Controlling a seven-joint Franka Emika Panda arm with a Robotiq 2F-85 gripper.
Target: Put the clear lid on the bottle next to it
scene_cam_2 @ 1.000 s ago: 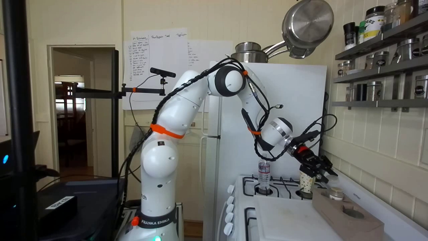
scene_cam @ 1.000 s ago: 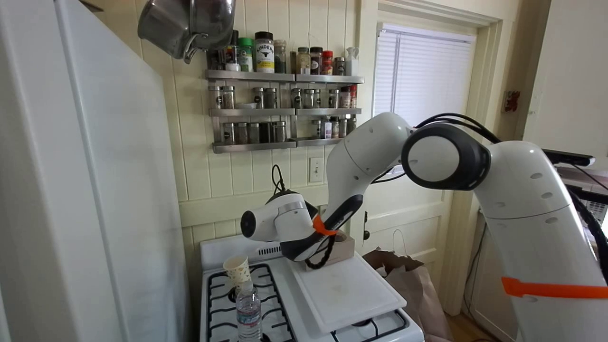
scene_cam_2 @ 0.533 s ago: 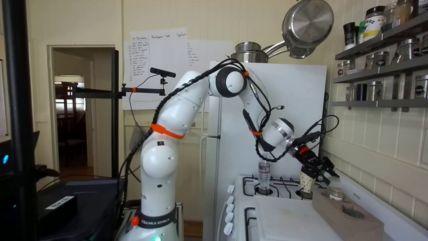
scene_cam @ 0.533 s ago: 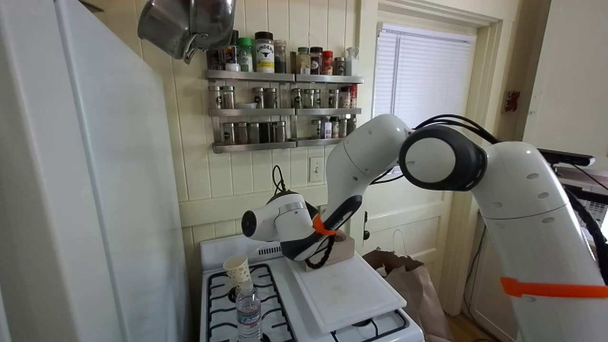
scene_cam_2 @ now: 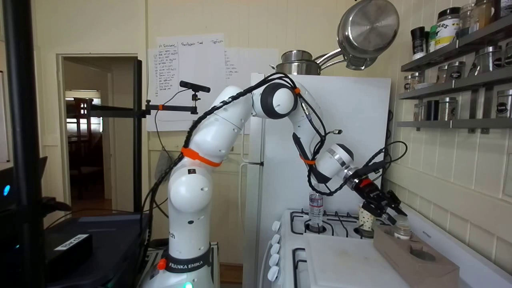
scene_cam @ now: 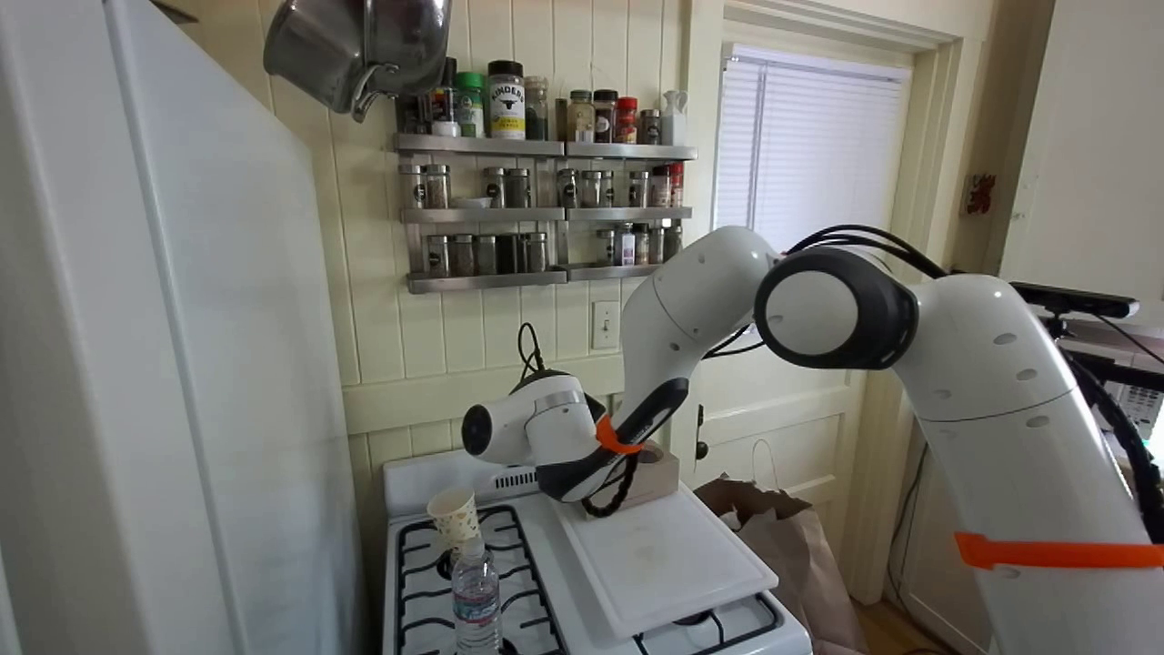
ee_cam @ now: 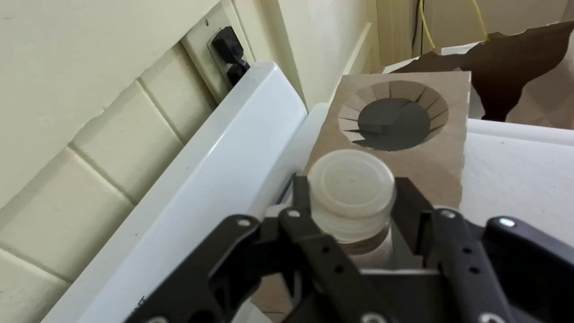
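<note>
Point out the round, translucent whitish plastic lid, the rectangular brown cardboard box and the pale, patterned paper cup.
Plastic lid (ee_cam: 352, 181): wrist view, round top.
Cardboard box (ee_cam: 435, 169): wrist view, upper face.
Paper cup (scene_cam: 457, 522): in an exterior view, outer wall.

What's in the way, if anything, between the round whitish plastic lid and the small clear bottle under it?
Nothing visible between them: the black two-fingered gripper holds the lid just over the bottle. Whether they touch, I can't tell.

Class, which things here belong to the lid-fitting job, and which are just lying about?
For the job:
clear lid, between the fingers
small clear bottle below it

Not part of it:
labelled water bottle
patterned cup
white board
brown paper bag
</note>
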